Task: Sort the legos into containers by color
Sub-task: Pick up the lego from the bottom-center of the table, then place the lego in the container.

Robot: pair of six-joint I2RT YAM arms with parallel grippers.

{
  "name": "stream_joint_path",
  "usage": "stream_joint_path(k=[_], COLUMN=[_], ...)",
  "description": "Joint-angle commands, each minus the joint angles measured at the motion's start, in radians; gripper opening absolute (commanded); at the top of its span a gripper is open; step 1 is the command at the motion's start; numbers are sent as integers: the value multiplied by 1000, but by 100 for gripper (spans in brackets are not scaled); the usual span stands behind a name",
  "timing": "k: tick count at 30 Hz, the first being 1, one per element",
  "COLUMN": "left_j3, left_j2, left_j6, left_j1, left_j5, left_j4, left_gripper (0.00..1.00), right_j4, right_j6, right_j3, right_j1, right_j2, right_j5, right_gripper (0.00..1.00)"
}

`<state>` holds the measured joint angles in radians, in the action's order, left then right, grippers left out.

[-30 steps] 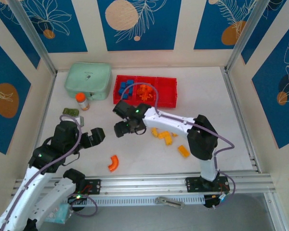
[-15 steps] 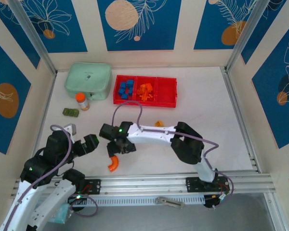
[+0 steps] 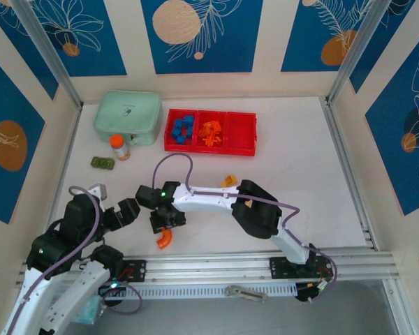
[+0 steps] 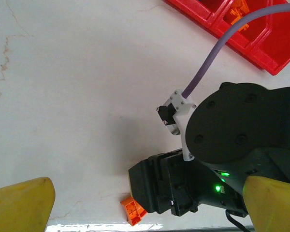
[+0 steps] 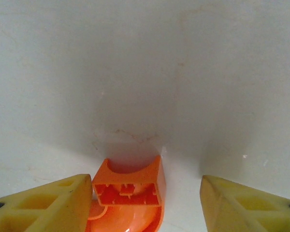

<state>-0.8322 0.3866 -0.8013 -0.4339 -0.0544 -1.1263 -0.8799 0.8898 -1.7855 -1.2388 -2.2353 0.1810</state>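
Workspace seen from above. A matt white worktop [image 3: 300,153] is enclosed by cream walls [image 3: 129,42] carrying blue panels with leaf and disc motifs; an aluminium rail [image 3: 265,265] runs along its near edge.

Items:
- One shallow red plastic tray [image 3: 255,132] of three joined square compartments stands at the back. Its left compartment holds a cluster of blue bricks [image 3: 182,128] and its middle one a cluster of orange bricks [image 3: 209,132], both too tightly packed to count.
- Three loose bricks show on the worktop: a curved orange plastic brick [image 5: 128,193] near the rail and two small yellow-orange bricks [image 3: 229,181].
- One mint green rounded case [image 3: 128,115], one orange-capped bottle [image 3: 118,146] and one dark green block [image 3: 102,162] lie to the left.

The right end effector [image 3: 165,223] straddles the curved brick with its jaws apart, one finger just beside it. The left end effector [image 3: 126,211] is spread wide and holds nothing.
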Motion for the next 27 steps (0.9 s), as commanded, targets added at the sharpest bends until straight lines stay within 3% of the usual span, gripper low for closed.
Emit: stream_joint_path(k=[1,5,11,18,23,27], left_j3=[4,5,8,5,4,4], left_j2=[-16,-19,-23,-21,-3,39], left_j6=[-17,-23,-27,-29,-19,-9], left_j1=[10,11,11,11,11,11], left_j5=[-22,-32,-30,-20,-4,15], left_j4=[-24,-29,-23,-8,37,88], left_gripper=[99,99,99,99,99,99], right_j4=[-10,-6,-11,-12,-7,-5], right_j6=[-16,-20,-28,-46,-69,-118], right_j3=[-25,-27,-26,19,121,192], right_j1=[-14,-16,-10,7,72,181], right_j2=[-22,-35,-34,59,198,307], right_j5=[-51,-58,-52,3,59,100], right_gripper=[61,56,41,34,33,33])
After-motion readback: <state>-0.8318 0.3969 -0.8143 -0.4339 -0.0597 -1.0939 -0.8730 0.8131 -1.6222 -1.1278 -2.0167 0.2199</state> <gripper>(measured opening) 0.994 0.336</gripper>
